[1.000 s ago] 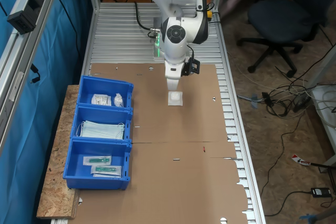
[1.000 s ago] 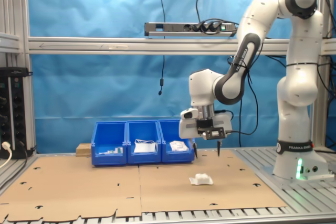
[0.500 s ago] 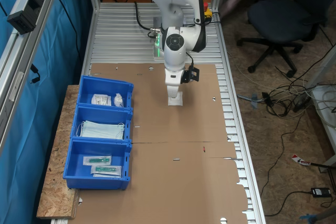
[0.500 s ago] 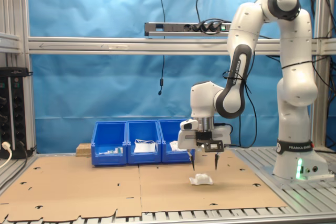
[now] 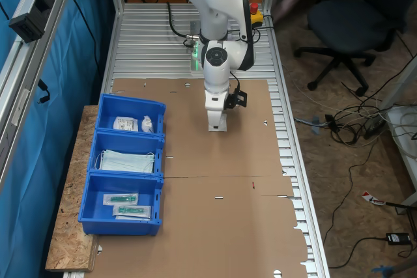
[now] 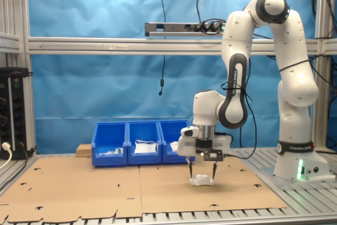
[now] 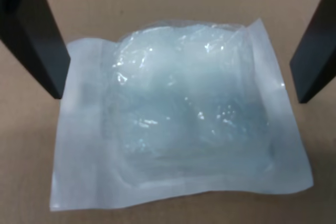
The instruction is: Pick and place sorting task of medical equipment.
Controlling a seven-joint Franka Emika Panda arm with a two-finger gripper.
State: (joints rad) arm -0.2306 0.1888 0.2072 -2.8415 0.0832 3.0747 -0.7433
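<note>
White, see-through plastic made up the packet (image 7: 178, 114), a flat sealed square with a puffy round pad inside, lying on the brown cardboard sheet (image 6: 105, 191) that covered the table. It looked very light, soft and crinkly, probably slippery on the film, and likely to buckle or slide rather than resist a squeeze. The best hold seemed to be across the raised padded middle, since the thin sealed border would fold and slip. The gripper (image 6: 201, 168) hung straight above it with its jaws spread apart and the packet between them. In the wrist view one dark finger (image 7: 34, 35) stood at each side of the packet, just outside its edges, so the packet sat centred in the gap. In the second exterior view the fingertips were close beside the packet, contact unclear. The blue bins (image 5: 124, 161) stood well apart from it.
</note>
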